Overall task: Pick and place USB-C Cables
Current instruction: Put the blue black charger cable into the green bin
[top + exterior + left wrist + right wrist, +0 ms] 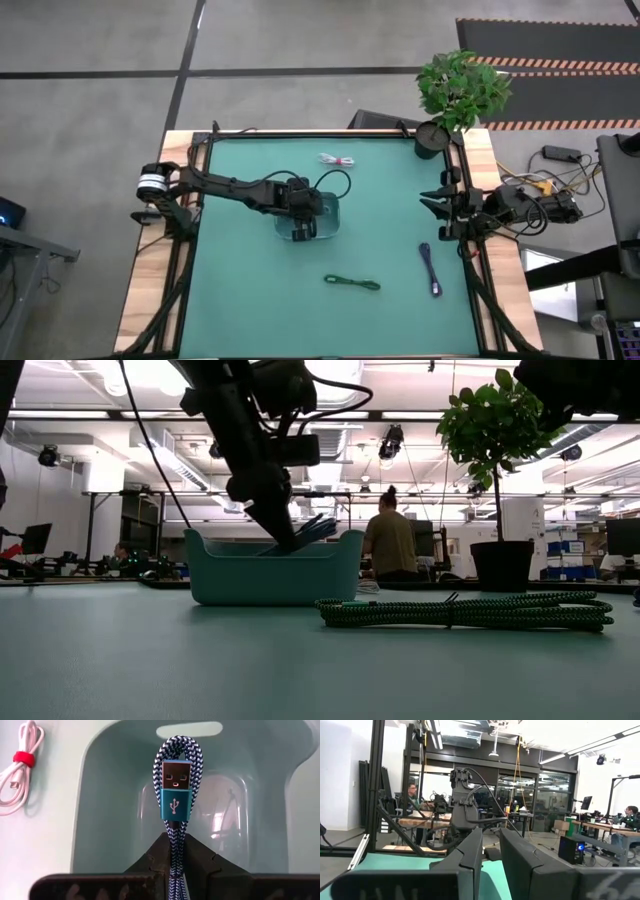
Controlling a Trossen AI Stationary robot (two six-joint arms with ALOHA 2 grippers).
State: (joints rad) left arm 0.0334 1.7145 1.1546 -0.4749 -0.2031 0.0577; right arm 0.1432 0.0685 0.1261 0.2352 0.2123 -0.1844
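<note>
My left gripper (pixel 303 222) hangs over the teal bin (pixel 335 207) at the table's middle, shut on a blue-and-white braided cable bundle (pixel 176 760) with a blue USB plug. In the low view the gripper (pixel 288 538) reaches down into the bin (pixel 270 578) and the bundle (pixel 315 528) pokes above the rim. The white cable with the pink tie (pixel 337 160) lies flat beyond the bin. The green cable (pixel 352 283) lies flat nearer the near edge. The dark blue cable (pixel 431 268) lies flat to its right. My right gripper (pixel 433 213) waits open at the right edge. My left gripper (pixel 174 847) pinches the braided bundle between its two fingers, on the strands just below the blue plug (pixel 174 831). The fingers (pixel 150 862) come from above, pointing down, and lie across the bundle. The looped end (pixel 177 745) and the plug stick out beside the fingertips, inside the bin, lifted off its floor.
A potted plant (pixel 455 95) stands at the far right corner. A black frame rail (pixel 330 133) runs round the green mat. Open mat lies left of the bin and along the near edge. People (pixel 390 545) stand in the room beyond the table.
</note>
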